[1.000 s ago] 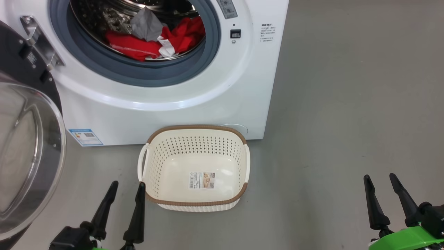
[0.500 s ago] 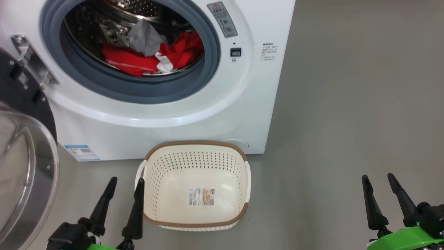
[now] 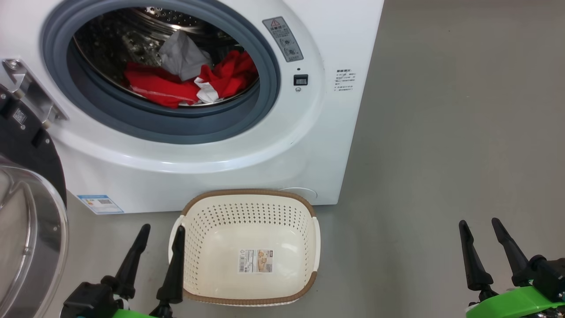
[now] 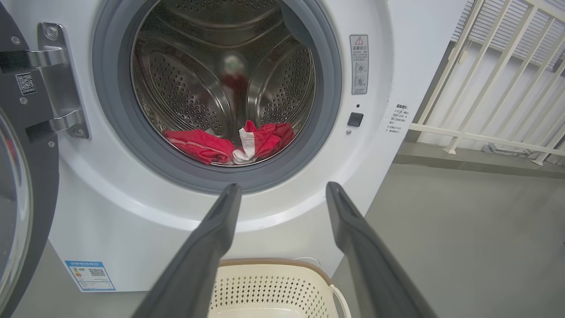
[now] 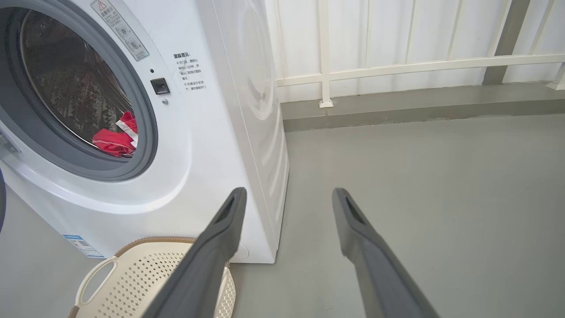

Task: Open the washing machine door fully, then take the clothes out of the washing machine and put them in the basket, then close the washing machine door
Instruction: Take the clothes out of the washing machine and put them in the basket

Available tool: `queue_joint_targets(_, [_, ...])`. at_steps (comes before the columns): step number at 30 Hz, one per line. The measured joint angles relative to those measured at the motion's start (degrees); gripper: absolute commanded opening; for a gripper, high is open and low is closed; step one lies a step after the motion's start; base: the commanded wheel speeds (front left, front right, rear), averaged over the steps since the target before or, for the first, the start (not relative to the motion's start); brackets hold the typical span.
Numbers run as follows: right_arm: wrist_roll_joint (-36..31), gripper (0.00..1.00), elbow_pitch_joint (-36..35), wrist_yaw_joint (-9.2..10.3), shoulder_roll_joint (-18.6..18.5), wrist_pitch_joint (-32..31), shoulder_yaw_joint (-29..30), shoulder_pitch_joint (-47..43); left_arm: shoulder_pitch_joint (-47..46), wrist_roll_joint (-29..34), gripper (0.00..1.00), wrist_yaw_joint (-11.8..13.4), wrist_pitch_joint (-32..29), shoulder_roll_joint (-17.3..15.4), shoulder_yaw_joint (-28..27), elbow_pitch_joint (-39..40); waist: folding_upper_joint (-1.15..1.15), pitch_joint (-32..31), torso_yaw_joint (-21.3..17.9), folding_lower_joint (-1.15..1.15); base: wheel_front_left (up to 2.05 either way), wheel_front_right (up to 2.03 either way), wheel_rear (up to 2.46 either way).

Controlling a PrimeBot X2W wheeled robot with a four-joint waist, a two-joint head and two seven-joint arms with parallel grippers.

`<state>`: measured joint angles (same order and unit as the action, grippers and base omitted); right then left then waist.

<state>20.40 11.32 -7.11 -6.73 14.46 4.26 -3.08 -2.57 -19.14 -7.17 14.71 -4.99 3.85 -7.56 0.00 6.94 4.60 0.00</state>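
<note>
The white washing machine (image 3: pixel 247 168) stands with its door (image 3: pixel 26 229) swung open to the left, glass bowl facing me. In the steel drum lie the clothes (image 3: pixel 176 86): a red garment with white trim and a grey piece (image 3: pixel 182 56) on top. The red garment (image 4: pixel 220 145) also shows low in the drum. The cream basket (image 3: pixel 304 247) sits on the floor against the machine's front, with nothing in it. My left gripper (image 3: pixel 161 229) hangs open by the basket's left handle. My right gripper (image 3: pixel 479 223) is open over bare floor at the lower right.
Grey floor (image 3: pixel 441 154) stretches to the right of the machine. A white railing (image 5: pixel 397 66) and wall run behind it. The open door and its metal hinge (image 4: pixel 57 79) take up the left side.
I have driven forward, so machine and basket sit lower in the picture and more of the drum shows. Both grippers have moved forward with me, open.
</note>
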Motion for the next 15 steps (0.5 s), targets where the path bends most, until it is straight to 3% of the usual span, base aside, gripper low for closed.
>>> queue_joint_targets(15, [0.0, 1.0, -0.1, 0.0, 0.1, 0.0, -1.1, 0.9, -0.9, -0.1, 1.0, 0.0, 0.0, 1.0, -0.9, -5.1, 0.0, 1.6, -0.7, 0.0, 0.0, 0.0, 0.0])
